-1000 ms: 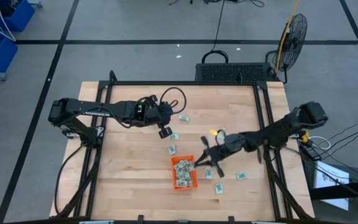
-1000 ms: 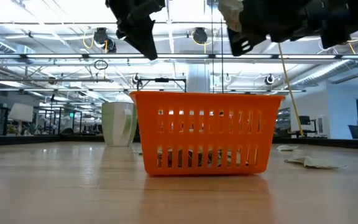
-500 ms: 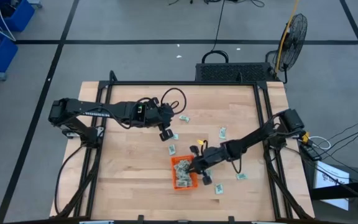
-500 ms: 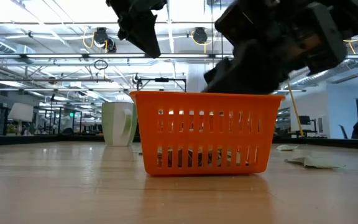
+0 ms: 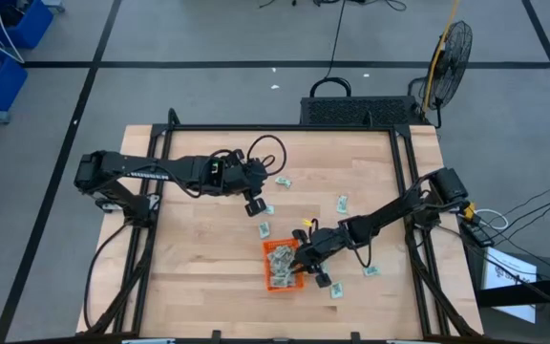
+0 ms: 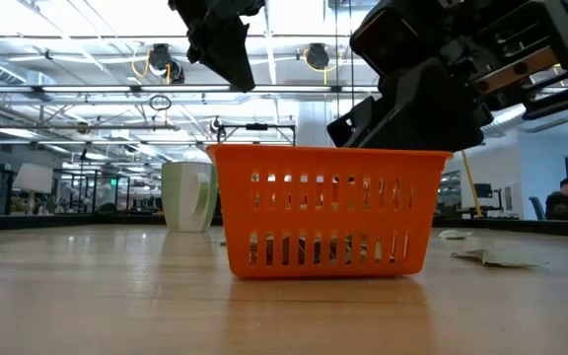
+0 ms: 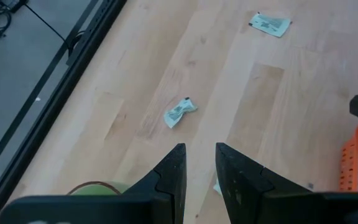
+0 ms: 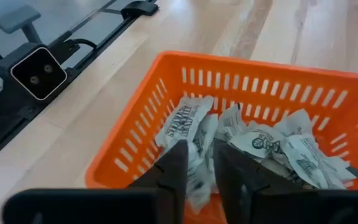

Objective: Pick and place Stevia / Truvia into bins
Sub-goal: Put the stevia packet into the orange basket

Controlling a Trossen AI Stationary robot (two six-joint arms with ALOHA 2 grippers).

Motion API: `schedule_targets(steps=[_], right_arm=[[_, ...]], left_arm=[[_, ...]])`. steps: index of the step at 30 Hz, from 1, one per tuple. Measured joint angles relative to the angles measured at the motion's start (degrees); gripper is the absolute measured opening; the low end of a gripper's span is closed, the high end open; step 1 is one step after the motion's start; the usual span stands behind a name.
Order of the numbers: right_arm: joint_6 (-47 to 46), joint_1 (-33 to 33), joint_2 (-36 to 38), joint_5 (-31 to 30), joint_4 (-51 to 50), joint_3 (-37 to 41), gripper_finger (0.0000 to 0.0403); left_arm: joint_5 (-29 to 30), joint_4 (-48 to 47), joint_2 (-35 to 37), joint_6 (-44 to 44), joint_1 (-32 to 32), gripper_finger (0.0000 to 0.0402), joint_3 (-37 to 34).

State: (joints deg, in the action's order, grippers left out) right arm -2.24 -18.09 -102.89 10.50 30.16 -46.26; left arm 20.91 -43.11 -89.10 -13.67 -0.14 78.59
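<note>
The orange bin [image 5: 277,283] stands near the table's middle front and holds several pale Stevia sachets [image 8: 272,140]. My right gripper [image 8: 199,171] reaches into it from the right, slanting down over the pile, its fingers a little apart [image 5: 306,270]. More sachets lie loose on the wood [image 5: 342,202] [image 5: 370,270] [image 5: 283,182]. My left gripper [image 5: 253,204] hangs above the table, left of and beyond the bin. It is open, with nothing between its fingers [image 7: 199,168], and a loose sachet [image 7: 179,113] lies ahead of it. My right gripper has a sachet's end [image 8: 197,186] showing in the gap between its two fingers, above the pile inside the bin. I cannot tell whether the fingers touch it. The fingers come slanting down from the table's right side.
A pale green cup [image 6: 187,195] stands behind the bin on the left. A black case [image 5: 361,110] sits at the table's far edge, with a fan [image 5: 452,48] on the floor beyond. More loose sachets lie near the bin [image 5: 264,229] [image 5: 336,290].
My right gripper has come down and toward the table's near left, from above the table beside the bin to inside the bin's right part. It has stayed there for the last half second.
</note>
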Motion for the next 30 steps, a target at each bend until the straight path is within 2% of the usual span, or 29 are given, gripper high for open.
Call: schedule_targets(steps=[8, 15, 22, 25, 30], right_arm=[[3.76, 0.01, 0.87, -0.09, 2.35, 0.00, 0.0119], [8.35, 0.80, 6.14, -0.22, -0.33, 0.00, 0.0120], [14.32, 4.57, 15.44, -0.38, -8.66, 0.39, 0.0118], [14.49, 6.41, 18.92, -0.42, -9.31, 1.68, 0.0118], [14.53, 9.38, 22.64, -0.40, -9.01, 4.82, 0.0115]], left_arm=[[-0.01, -0.59, 0.00, -0.86, 0.00, 0.0090, 0.00], [-1.34, 0.12, 0.00, -6.46, 0.00, 0.0090, -3.55], [-2.63, 0.66, 0.00, -10.69, 0.00, 0.0090, -11.49], [-5.32, 6.06, 0.00, -9.30, -0.08, 0.0090, -16.10], [-10.42, 26.31, -0.04, -8.13, -0.87, 0.0090, -25.77]])
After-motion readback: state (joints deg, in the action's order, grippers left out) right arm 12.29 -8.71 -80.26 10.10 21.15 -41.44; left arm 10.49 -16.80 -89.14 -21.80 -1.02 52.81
